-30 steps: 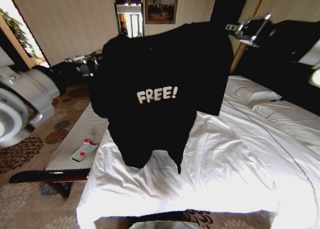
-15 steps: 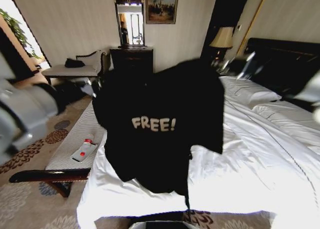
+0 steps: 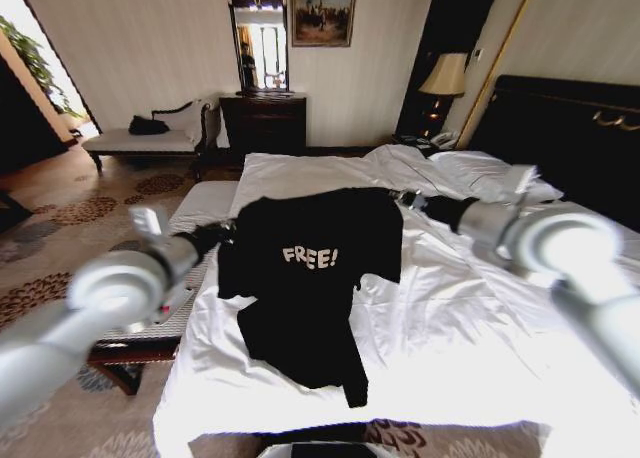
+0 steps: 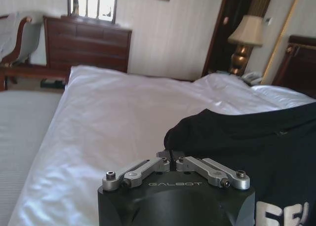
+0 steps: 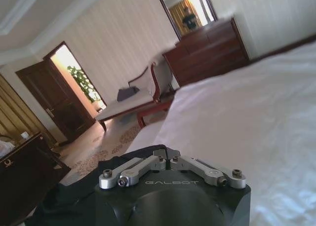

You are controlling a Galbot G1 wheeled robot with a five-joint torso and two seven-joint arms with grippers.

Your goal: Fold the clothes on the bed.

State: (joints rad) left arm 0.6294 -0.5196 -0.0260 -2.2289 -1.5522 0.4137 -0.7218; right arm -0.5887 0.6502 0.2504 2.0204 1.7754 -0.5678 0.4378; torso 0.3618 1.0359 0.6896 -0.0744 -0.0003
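I am lowering one black T-shirt [image 3: 310,278], held by its shoulders, front up onto the white bed [image 3: 480,358], its "FREE!" lettering readable just left of the frame's centre in the head view. Its long axis runs from the collar end, up near mid-frame, down toward the lower centre, where the hem bunches and tapers to a point near the bed's near edge. So the neck points away from me and the hem toward me, with a slight lean of the lower part to the right.

Two grippers are at the shirt's upper corners. My left gripper [image 3: 222,234] sits at the shirt's left shoulder, middle left of the frame; in the left wrist view its fingers [image 4: 170,157] are pressed together with the black cloth bulging just beyond them, pinching the fabric edge. My right gripper [image 3: 412,200] sits at the shirt's right shoulder, just right of centre; in the right wrist view its linkages are folded inward and black cloth lies under and beside the housing, and the tips hold it.

The shirt stretches between the two grippers at its top edge, the rest hanging below them with only its lower part on the sheet. One striped bench [image 3: 200,203] stands along the bed's left side.
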